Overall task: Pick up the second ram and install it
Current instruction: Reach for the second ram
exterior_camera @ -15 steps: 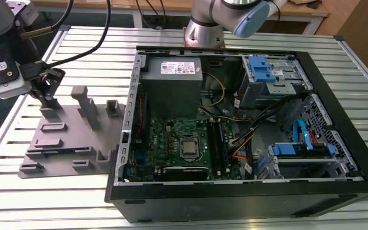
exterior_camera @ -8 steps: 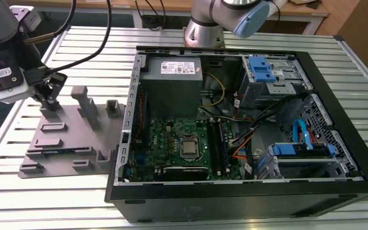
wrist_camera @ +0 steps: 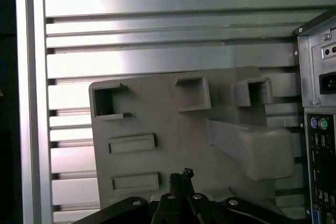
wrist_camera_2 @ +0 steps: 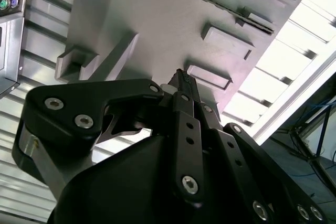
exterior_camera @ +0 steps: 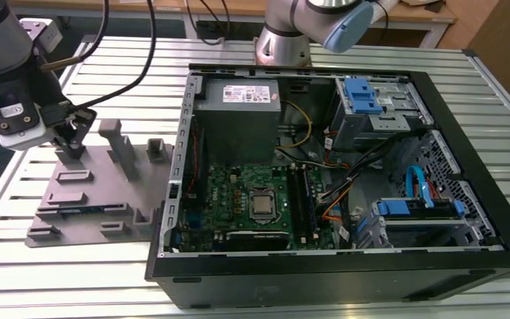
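My gripper [exterior_camera: 72, 141] hangs low over the back part of the grey fixture plate [exterior_camera: 104, 199], at the exterior view's left. Its black fingertips [wrist_camera_2: 181, 78] look pressed together with nothing between them, a little above the plate in both wrist views. A thin dark strip [wrist_camera_2: 210, 1] stands on edge in a slot across the plate's front half [exterior_camera: 67, 212]. It may be the second ram, but I cannot tell for sure. It is a few block-widths from the fingertips. The green motherboard [exterior_camera: 237, 193] lies inside the open computer case [exterior_camera: 326, 266], with long black slots [exterior_camera: 301, 199] beside the processor.
Raised grey posts and blocks [exterior_camera: 117, 149] stand on the fixture plate around the gripper. The case wall [exterior_camera: 173, 193] rises right beside the plate. Cables [exterior_camera: 361, 166] and blue drive brackets [exterior_camera: 361, 96] crowd the case's far side. The table is ribbed aluminium [wrist_camera: 157, 51].
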`<state>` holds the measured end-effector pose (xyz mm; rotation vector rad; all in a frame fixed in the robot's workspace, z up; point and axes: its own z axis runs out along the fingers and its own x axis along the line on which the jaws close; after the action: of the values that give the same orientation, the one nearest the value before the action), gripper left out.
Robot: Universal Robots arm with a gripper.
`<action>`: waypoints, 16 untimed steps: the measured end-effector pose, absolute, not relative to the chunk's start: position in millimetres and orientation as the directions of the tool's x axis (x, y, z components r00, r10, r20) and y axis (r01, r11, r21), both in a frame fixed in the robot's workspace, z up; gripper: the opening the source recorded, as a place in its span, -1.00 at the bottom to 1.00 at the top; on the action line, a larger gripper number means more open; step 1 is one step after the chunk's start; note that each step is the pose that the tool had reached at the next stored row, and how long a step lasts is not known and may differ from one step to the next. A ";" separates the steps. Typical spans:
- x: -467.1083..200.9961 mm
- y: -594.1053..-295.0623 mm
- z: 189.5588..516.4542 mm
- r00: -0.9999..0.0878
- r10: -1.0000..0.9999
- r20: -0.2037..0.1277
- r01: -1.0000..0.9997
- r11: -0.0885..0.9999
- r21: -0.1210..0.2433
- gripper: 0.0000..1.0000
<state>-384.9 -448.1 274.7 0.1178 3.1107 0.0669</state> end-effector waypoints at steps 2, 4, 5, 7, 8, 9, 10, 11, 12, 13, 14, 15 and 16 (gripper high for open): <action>-384.9 -448.1 272.0 -0.997 0.076 -0.026 0.075 0.996 0.044 -0.85; -385.0 -448.6 269.4 -0.997 0.076 -0.026 0.075 0.996 0.044 -0.85; -385.3 -449.7 268.0 -0.997 0.076 -0.026 0.075 0.996 0.043 -0.85; -386.3 -454.4 265.1 -0.997 0.076 -0.026 0.075 0.996 0.044 -0.85; -386.8 -457.9 264.1 -0.997 0.076 -0.026 0.075 0.996 0.044 -0.85; -387.1 -461.6 263.3 -0.997 0.076 -0.025 0.075 0.996 0.043 -0.85; -387.4 -465.1 262.4 -0.997 0.076 -0.025 0.075 0.996 0.043 -0.85; -387.6 -468.6 261.4 -0.997 0.076 -0.025 0.075 0.996 0.044 -0.85; -387.8 -472.3 260.3 -0.997 0.076 -0.024 0.075 0.996 0.044 -0.85; -388.1 -475.6 259.5 -0.997 0.076 -0.024 0.075 0.996 0.043 -0.85; -388.4 -478.5 258.8 -0.997 0.076 -0.023 0.075 0.996 0.043 -0.85; -388.7 -481.1 258.3 -0.997 0.076 -0.023 0.075 0.996 0.043 -0.85; -388.8 -483.0 258.0 -0.997 0.076 -0.023 0.075 0.996 0.041 -0.85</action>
<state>-388.8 -483.0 258.0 0.1180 3.1137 0.0627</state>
